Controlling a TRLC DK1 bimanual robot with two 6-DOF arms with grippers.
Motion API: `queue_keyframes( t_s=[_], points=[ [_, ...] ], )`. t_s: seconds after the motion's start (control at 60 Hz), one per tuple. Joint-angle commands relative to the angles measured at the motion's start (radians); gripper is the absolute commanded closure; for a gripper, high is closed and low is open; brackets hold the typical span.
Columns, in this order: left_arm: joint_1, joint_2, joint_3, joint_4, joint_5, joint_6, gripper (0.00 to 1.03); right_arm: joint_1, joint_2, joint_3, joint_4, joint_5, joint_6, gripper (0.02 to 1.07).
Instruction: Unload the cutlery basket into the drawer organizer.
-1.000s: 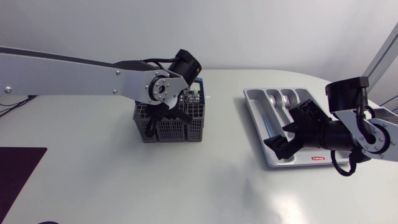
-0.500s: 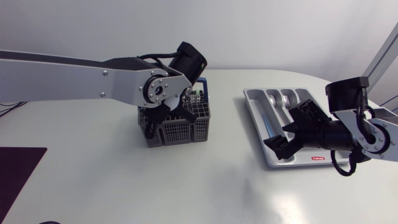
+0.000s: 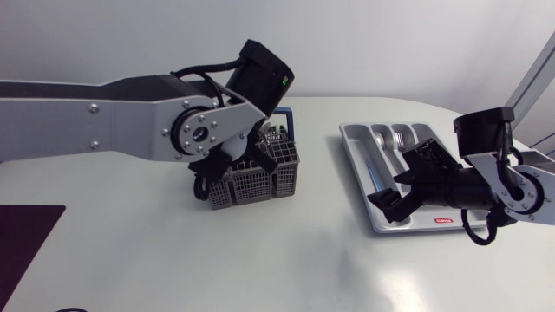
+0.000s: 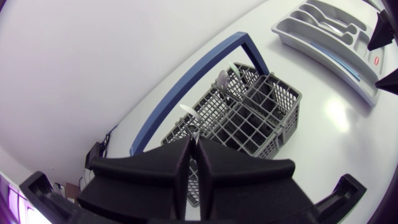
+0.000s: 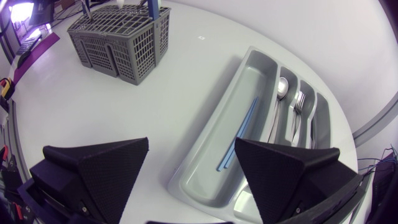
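- The basket, grey mesh with a blue handle, stands on the table left of the middle, turned askew to the table's edge.
- Cutlery stands in its far compartments: a spoon with its bowl up, a pale green piece just beside it, and a second light bowl nearer the gripper.
- The left gripper hangs over the basket's left end, fingers pointing down into it.
- In the left wrist view its fingers are drawn together to a thin slit, and a slim silver handle from the basket runs into that slit, pinched from both sides.
- The left arm comes in from the left edge and covers much of the basket's rear in the head view.
- The organizer, a grey tray with long compartments, lies at the right of the table, well apart from the basket.
- It holds a blue stick in the widest compartment, a spoon in the next and a fork beside that; the outermost slot holds cutlery too small to tell.
- The right gripper hovers over the organizer's near end, spread wide and holding nothing.
- A dark mat lies at the table's near left corner.
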State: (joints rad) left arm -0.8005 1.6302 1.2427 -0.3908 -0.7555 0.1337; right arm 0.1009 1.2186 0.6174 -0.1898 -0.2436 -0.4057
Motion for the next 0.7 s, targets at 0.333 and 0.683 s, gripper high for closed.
queue_keyframes(
  t_s=[0.333,0.683],
  points=[
    [-0.059,-0.101,-0.043,0.035,-0.105,0.135,1.0,0.005,0.012,-0.022,0.006,-0.019,-0.025,0.07],
    [-0.057,-0.225,-0.029,0.052,-0.057,0.139,1.0,0.042,-0.076,-0.044,0.02,-0.054,-0.05,0.07]
  ],
)
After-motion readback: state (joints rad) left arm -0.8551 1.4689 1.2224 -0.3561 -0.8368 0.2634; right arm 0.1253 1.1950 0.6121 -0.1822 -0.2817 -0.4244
